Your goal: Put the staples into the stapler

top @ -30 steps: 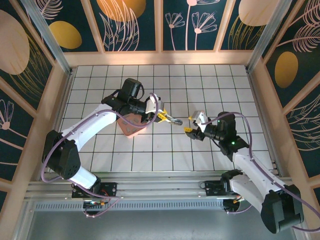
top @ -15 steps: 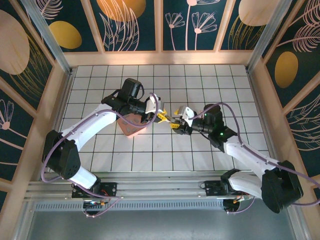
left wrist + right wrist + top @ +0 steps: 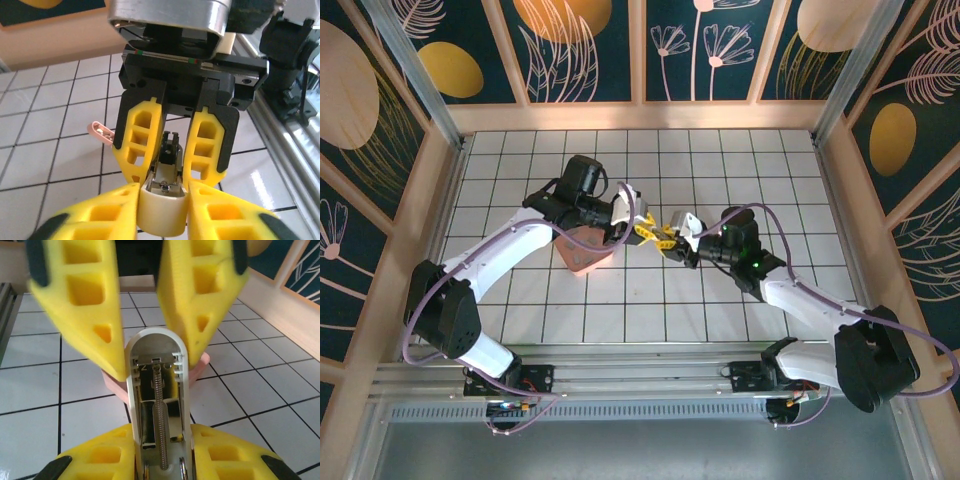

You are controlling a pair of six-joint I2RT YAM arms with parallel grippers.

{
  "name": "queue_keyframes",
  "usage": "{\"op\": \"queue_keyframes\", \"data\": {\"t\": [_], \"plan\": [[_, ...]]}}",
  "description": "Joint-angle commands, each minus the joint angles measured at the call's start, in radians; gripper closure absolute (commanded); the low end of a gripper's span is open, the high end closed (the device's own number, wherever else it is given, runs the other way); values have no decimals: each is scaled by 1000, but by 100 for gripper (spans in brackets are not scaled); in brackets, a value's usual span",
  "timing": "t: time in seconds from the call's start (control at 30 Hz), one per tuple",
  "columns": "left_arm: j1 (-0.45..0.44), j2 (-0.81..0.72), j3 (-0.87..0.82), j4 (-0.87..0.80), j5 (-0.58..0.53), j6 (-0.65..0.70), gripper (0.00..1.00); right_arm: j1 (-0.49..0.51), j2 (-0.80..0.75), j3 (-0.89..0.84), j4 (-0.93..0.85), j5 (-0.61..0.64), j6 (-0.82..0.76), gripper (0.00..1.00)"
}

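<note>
Near table edge: both arm bases, side by side, on the white-tiled table.
Mid-table, right side: right gripper, its fingers clamped on the metal body of the stapler.
Stapler, position: held off the table near its middle, between the two grippers, just right of the tray.
Stapler, condition: opened up, with the channel and long spring bare.
Mid-table, left side: left gripper, a finger lying along each side of the stapler's beige rounded end. Whether they pinch or merely touch, cannot tell.
Tray: pink, on the table left of centre, beneath the left wrist. Its contents are too small to tell.
Step in hand (judged): hand-over, so the right gripper alone carries the stapler and the left is freed for the staples.
Doing it well: hold the right clamp firm and the channel level. Spread the left fingers fully, then back straight off without dragging the beige end.
Risk: a one-sided release could twist the stapler in the clamp.
</note>
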Motion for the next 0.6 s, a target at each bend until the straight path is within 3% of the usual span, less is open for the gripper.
{"op": "queue_keyframes", "data": {"t": [0.0,0.13,0.23,0.4,0.5,0.57], "plan": [[2,-56,-52,200,-67,-180,50,3,-49,-52,90,97,116,81],[3,-125,-153,415,-299,-445,26,3,-80,-136,199,340,447,84],[5,-174,-222,523,-459,-611,20,26,-83,-160,186,520,667,88],[6,-212,-306,566,-741,-895,11,71,-36,-128,30,780,884,88],[9,-207,-327,523,-909,-1082,7,72,29,-78,-78,855,962,87],[14,-208,-349,514,-947,-1172,6,72,80,-35,-152,887,983,86]]}}
